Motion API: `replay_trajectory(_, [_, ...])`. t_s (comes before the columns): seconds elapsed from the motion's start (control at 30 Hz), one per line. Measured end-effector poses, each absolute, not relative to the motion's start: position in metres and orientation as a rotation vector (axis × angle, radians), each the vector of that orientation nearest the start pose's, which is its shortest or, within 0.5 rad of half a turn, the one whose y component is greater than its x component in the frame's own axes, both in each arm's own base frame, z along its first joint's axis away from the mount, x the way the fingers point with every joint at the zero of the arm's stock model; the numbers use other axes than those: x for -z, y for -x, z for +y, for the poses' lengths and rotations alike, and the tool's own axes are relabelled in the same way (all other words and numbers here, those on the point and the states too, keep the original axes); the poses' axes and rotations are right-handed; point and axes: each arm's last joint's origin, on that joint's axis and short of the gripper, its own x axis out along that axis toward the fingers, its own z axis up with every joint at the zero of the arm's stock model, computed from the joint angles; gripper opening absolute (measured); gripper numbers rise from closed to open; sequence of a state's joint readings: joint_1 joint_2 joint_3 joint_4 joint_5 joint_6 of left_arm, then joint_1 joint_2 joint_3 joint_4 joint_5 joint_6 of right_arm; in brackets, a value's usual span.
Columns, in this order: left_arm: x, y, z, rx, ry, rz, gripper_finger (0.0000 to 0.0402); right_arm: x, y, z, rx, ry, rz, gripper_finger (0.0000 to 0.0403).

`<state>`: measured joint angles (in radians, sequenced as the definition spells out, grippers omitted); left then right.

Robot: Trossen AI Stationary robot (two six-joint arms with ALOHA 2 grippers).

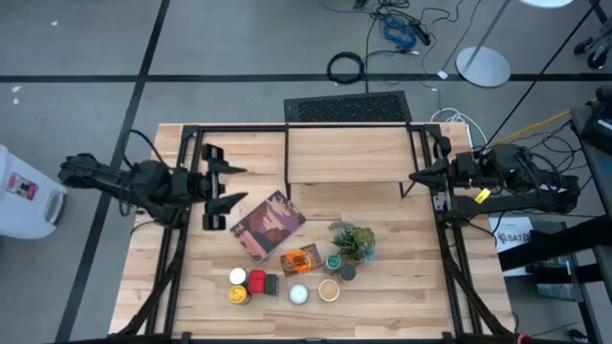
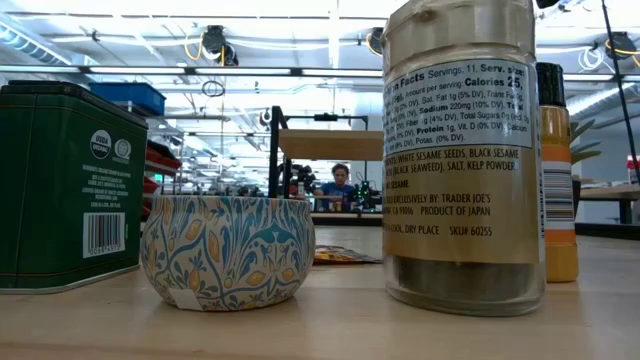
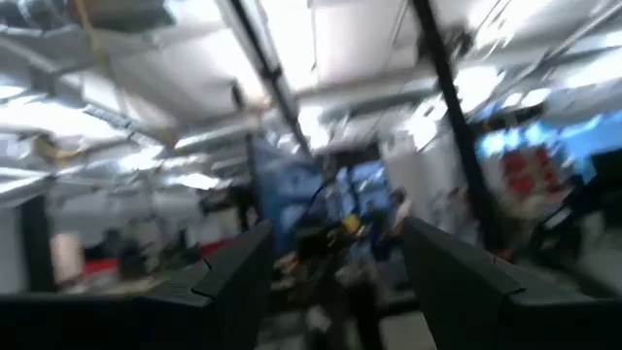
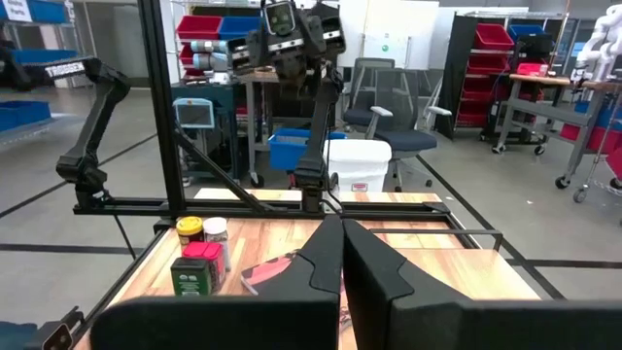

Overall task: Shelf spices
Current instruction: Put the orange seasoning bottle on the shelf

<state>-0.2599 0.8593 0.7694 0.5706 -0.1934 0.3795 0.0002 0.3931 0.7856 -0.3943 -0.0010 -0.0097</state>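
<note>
The spices [image 1: 287, 279] stand in a cluster on the table near its near edge: small jars and tins, with a flat orange packet [image 1: 300, 258] lying among them. In the low view a green tin [image 2: 65, 185], a patterned tin [image 2: 228, 250] and a labelled jar [image 2: 465, 150] stand close. The shelf [image 1: 344, 155], a raised light-wood board on a black frame, stands at the far middle. My left gripper [image 1: 239, 184] [image 3: 335, 282] hangs open at the left, raised above the table with nothing between its fingers. My right gripper [image 1: 413, 177] [image 4: 340, 253] waits shut by the shelf's right end.
A maroon picture book [image 1: 268, 225] lies between my left gripper and the spices. A green potted plant [image 1: 352, 241] stands just beyond the cluster. Black frame rails [image 1: 172, 277] run along both table sides. A person [image 2: 338, 185] sits in the room far behind.
</note>
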Motion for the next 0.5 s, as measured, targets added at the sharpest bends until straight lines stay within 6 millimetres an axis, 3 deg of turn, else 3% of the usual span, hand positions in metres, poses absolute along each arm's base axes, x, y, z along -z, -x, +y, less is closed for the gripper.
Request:
replay_trajectory(0.2, [-0.403,-0.157,-0.035,-0.172,-0.297,-0.277,0.0235,-0.357,-0.077,0.0,-0.001,0.012,-0.03,0.0])
replay_trajectory(0.5, [-0.411,-0.124,-0.026,-0.391,-0.265,-0.058,0.0235,-0.381,-0.082,0.0,-0.011,-0.071,-0.273,0.0])
